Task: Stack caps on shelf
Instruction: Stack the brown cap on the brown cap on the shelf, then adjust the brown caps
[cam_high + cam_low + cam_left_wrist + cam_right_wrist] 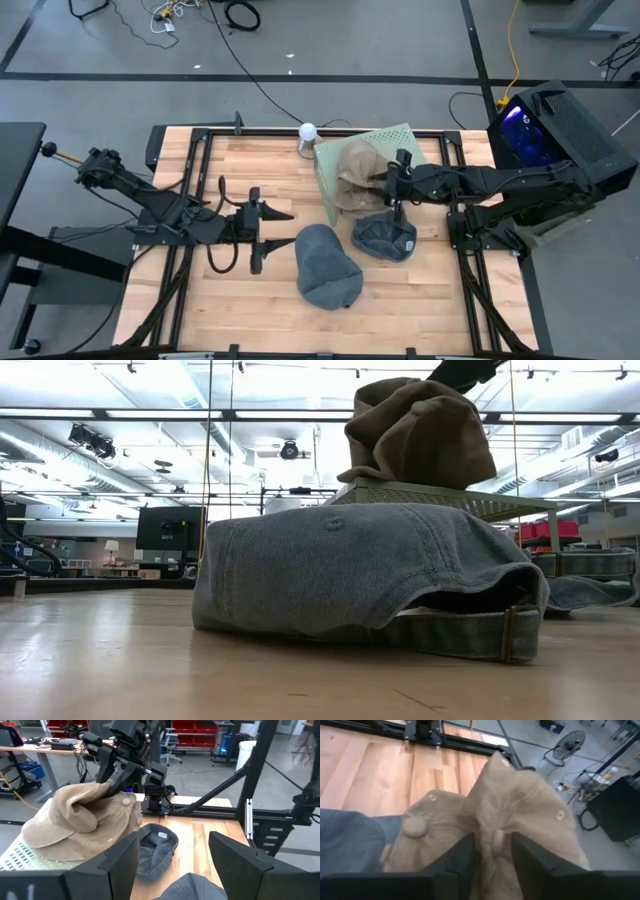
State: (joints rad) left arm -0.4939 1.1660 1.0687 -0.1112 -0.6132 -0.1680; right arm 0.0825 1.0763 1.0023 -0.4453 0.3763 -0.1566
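Observation:
Two tan caps [352, 178] lie piled on the pale green perforated shelf [385, 138], which stands at the table's far middle. My right gripper [386, 181] reaches in from the right and is opening on the top tan cap [520, 805]. One blue-grey cap [326, 265] rests crown-up on the table in front of the shelf. A second blue-grey cap [385, 237] lies beside it, inside facing up. My left gripper [285, 228] hovers open left of the blue-grey caps, touching nothing. The low view shows the near blue-grey cap [370, 575] with the tan pile [420, 435] behind it. My right gripper has a bunched fold of the top tan cap's crown [492, 820], close to a button, between its two parted fingers [457, 852]. It comes from above, slanting in from the table's right. The crown is drawn up into a peak [107, 790], and the rest of the cap lies on the pile on the shelf.
A black box with a blue light [545, 125] stands off the table's right far corner. A white ball-shaped object [307, 131] sits at the far edge beside the shelf. Black frame rails [180, 260] run along the table's left and right sides. Bare wood lies near the front edge.

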